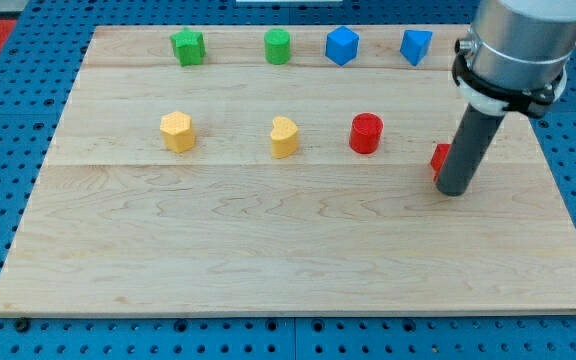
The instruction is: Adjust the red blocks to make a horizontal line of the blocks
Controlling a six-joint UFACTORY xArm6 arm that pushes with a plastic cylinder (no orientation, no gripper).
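Note:
A red cylinder block (366, 133) stands in the middle row, right of centre. A second red block (440, 160) sits further to the view's right and a little lower; the rod hides most of it, so its shape cannot be made out. My tip (452, 190) rests on the board, touching or almost touching that second red block on its right, lower side. The arm's grey body comes down from the view's top right.
A yellow block (178, 131) and a yellow heart-like block (284, 137) lie left in the same row. Along the top edge stand a green block (188, 47), a green cylinder (278, 46), and two blue blocks (341, 46) (416, 46). The wooden board (268, 250) rests on a blue pegboard.

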